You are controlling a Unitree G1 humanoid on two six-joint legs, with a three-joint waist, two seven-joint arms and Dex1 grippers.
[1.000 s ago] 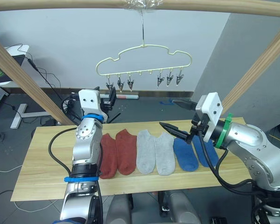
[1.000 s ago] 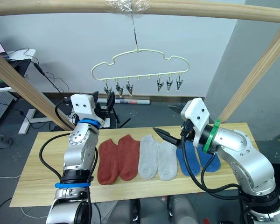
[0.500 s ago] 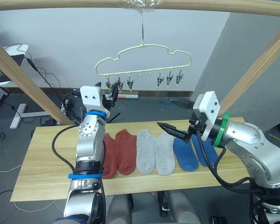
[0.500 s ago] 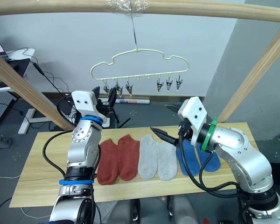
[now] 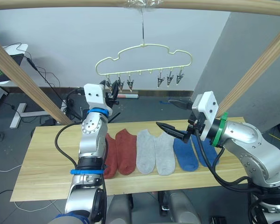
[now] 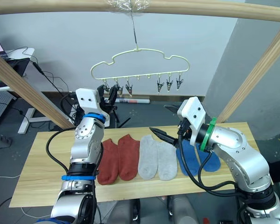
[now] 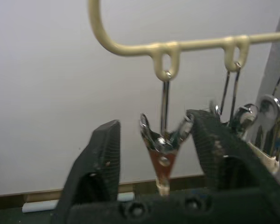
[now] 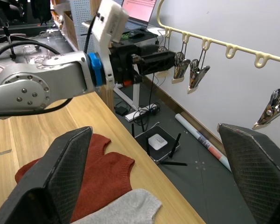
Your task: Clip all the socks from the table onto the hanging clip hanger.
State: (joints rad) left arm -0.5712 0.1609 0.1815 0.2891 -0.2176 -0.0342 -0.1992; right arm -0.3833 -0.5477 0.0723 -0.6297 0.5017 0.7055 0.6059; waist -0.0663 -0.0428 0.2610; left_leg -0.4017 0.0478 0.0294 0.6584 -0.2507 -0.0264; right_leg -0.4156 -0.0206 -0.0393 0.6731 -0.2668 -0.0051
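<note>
All six socks [image 5: 155,151] lie on the bench [image 5: 42,158] below the clip hanger [image 5: 143,60]. The left tool [image 7: 161,161], open and empty, brackets its end clip [image 7: 162,140]; squeezing comes next. The right tool [image 5: 175,117] hovers over the grey socks, wide open, empty.

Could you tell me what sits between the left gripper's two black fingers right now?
In the left wrist view, the left gripper straddles a small metal clip hanging from the pale yellow wire clip hanger.

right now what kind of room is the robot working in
Probably a lab or workshop set up to mimic a laundry corner: a clip hanger hangs from a wooden rail over a plank table, with cables trailing on the grey floor behind.
</note>
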